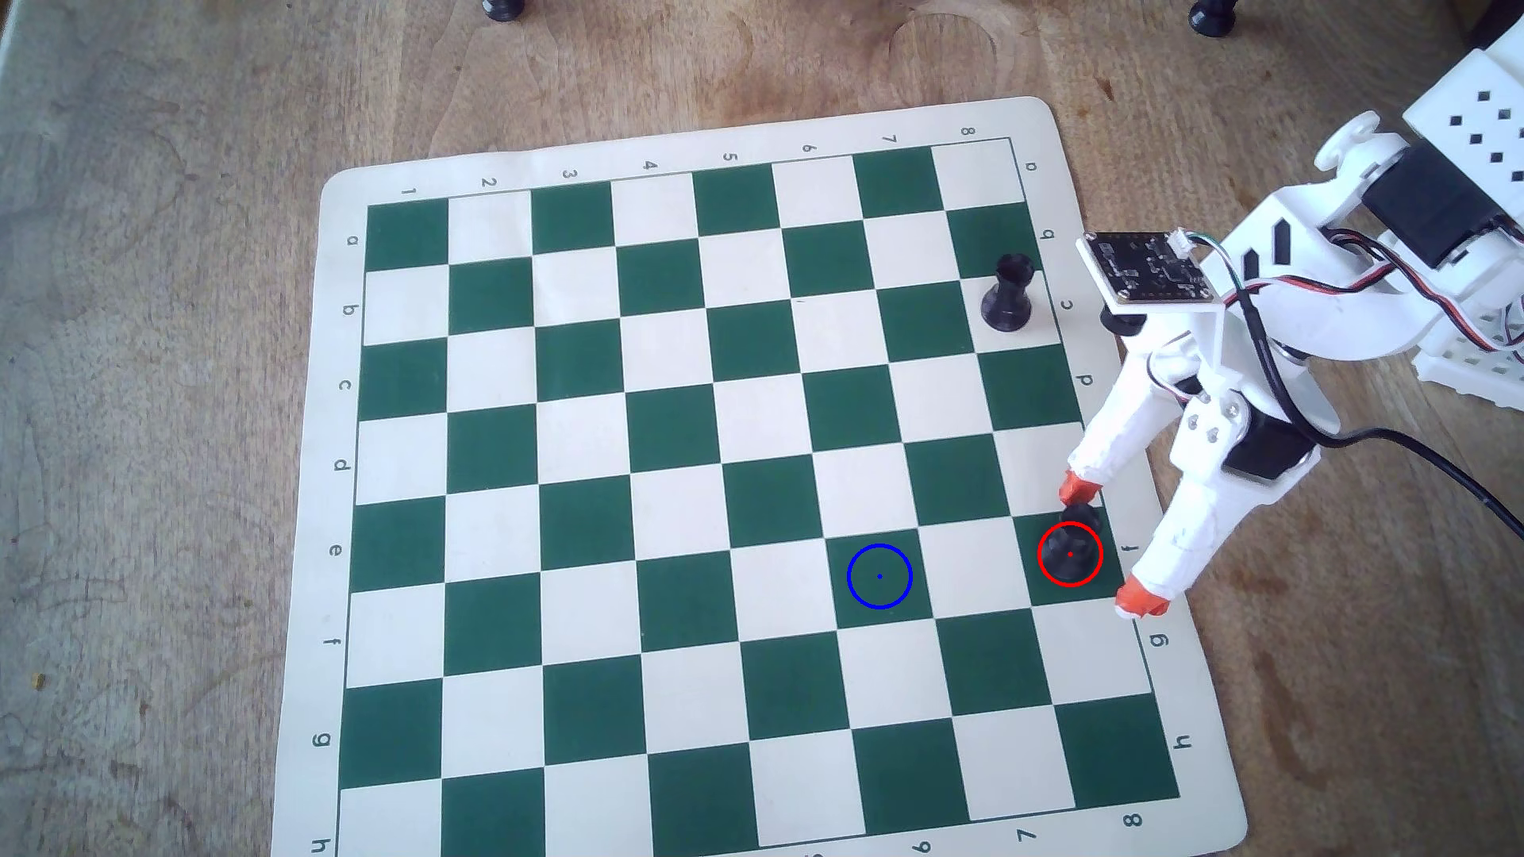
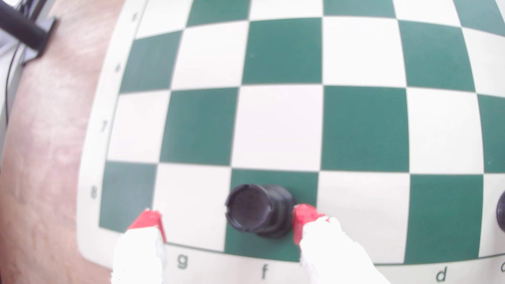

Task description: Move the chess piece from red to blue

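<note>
Straddling the black rook (image 1: 1074, 536) with my claw (image 1: 1111, 545), fingers partly open, nothing pinched yet. In the wrist view one red fingertip (image 2: 304, 218) sits right against the rook (image 2: 258, 211), maybe touching its base; the other fingertip (image 2: 149, 222) is well apart on the next square. The rook stands upright on the green f8 square at the chessboard (image 1: 577, 140) edge, inside the red ring (image 1: 1070, 554). Nothing moved so far: grasp, lift, carry and set-down all remain. The blue ring (image 1: 879, 576) lies empty two squares away in the same row. The piece is matt black with a flared round base, narrow waist and notched crown. A second rook (image 1: 1008, 293) stands near the same edge, not the target.
</note>
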{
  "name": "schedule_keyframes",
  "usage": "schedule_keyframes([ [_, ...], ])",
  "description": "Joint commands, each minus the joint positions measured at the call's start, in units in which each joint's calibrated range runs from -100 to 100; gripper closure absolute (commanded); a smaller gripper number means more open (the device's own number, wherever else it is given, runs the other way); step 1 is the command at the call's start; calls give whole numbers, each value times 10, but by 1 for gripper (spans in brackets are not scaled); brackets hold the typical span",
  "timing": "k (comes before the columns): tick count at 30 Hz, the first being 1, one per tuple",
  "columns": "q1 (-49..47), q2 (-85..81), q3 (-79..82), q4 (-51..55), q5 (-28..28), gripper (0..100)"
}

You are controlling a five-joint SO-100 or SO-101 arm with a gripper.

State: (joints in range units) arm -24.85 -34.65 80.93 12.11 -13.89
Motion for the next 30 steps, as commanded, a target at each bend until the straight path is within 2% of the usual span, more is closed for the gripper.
schedule_keyframes([
  [1,-3,-11,-50,-1,-3,74],
  [14,-3,-6,-57,0,-3,77],
  [18,-8,0,-58,-2,-3,86],
  [27,-15,1,-57,3,1,100],
  [30,-15,-1,-57,7,1,100],
])
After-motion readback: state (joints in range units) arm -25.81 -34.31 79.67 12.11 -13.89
